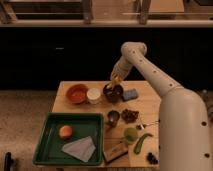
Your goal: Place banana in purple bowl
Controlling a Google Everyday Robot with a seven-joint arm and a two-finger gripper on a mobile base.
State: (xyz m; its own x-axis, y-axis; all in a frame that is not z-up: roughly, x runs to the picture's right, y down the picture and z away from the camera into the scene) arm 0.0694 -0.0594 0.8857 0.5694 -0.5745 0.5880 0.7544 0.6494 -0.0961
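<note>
The purple bowl (pixel 113 93) is a dark round bowl at the back of the wooden table (pixel 145 107), right of a small white cup (pixel 93 95). My gripper (pixel 115 80) hangs just above the bowl's far rim, at the end of the white arm (pixel 150 70) that reaches in from the right. A small yellow piece, the banana (pixel 116 79), shows at the gripper, held above the bowl.
An orange bowl (pixel 77 93) stands left of the cup. A blue sponge (pixel 131 94) lies right of the purple bowl. A green tray (pixel 50 145) at the front left holds an orange fruit (pixel 65 131) and a grey cloth (pixel 81 148). A long green vegetable (pixel 142 142) lies at the front right.
</note>
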